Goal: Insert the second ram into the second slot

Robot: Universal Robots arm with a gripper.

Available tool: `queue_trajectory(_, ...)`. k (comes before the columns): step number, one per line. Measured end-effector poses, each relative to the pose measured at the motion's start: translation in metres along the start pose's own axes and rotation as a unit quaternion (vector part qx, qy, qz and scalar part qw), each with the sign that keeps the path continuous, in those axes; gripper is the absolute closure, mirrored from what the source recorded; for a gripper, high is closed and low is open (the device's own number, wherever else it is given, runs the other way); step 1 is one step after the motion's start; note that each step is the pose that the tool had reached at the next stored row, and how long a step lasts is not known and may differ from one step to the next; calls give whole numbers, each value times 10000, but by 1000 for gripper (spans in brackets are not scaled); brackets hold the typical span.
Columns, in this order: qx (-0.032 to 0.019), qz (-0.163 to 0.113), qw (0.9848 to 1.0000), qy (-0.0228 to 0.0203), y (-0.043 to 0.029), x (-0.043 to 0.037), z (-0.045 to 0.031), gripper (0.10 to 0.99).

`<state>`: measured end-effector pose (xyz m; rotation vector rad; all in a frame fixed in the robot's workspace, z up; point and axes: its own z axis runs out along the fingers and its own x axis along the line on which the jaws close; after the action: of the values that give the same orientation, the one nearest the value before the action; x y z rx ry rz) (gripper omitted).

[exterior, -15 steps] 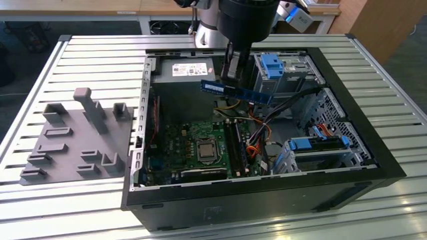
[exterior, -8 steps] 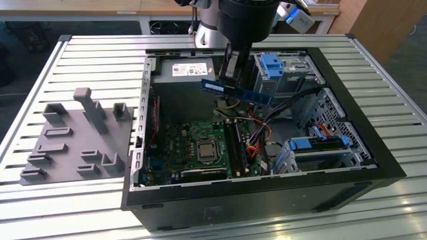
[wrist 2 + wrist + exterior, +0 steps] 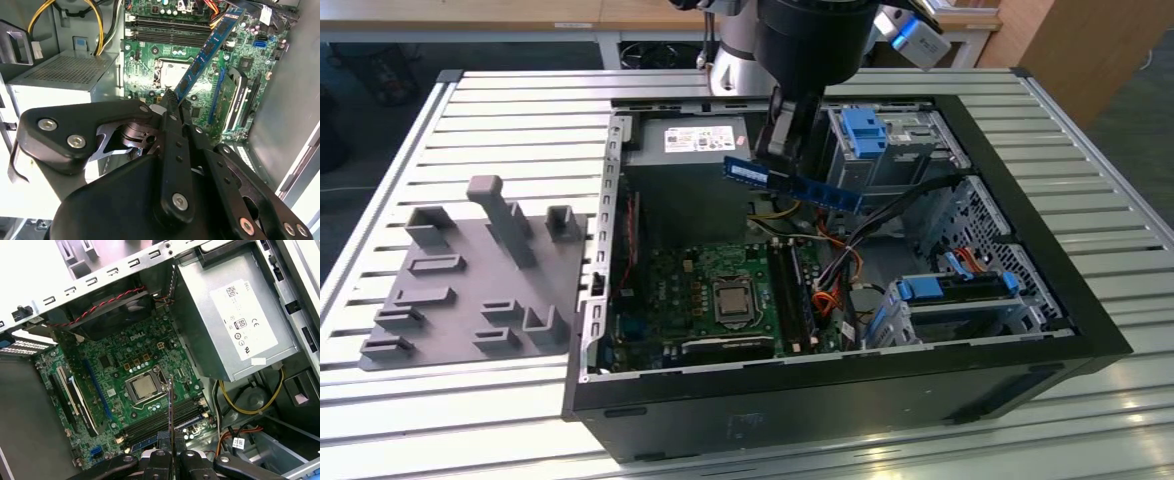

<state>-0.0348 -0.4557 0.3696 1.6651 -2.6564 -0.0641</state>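
The second ram [image 3: 798,185] is a thin, flat blue stick with a pale label at one end. The second wrist view shows dark chips in a row along its face. The claw [image 3: 778,160] is pinched shut on the stick near the labelled end. It holds the stick tilted in the air above the motherboard [image 3: 700,290] inside the open computer case [image 3: 854,405], clear of the memory slots [image 3: 790,290]. By count there is one stick in the claw, one CPU socket [image 3: 727,297], one grey power supply [image 3: 687,148] and two blue drive caddies [image 3: 867,130]. One grey fixture [image 3: 467,290] with several posts sits on the slatted worktop [image 3: 494,110].
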Motion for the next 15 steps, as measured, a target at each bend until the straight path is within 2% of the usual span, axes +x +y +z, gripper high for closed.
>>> queue_trajectory(15,4,189,9998,-4,0,0,0,949)
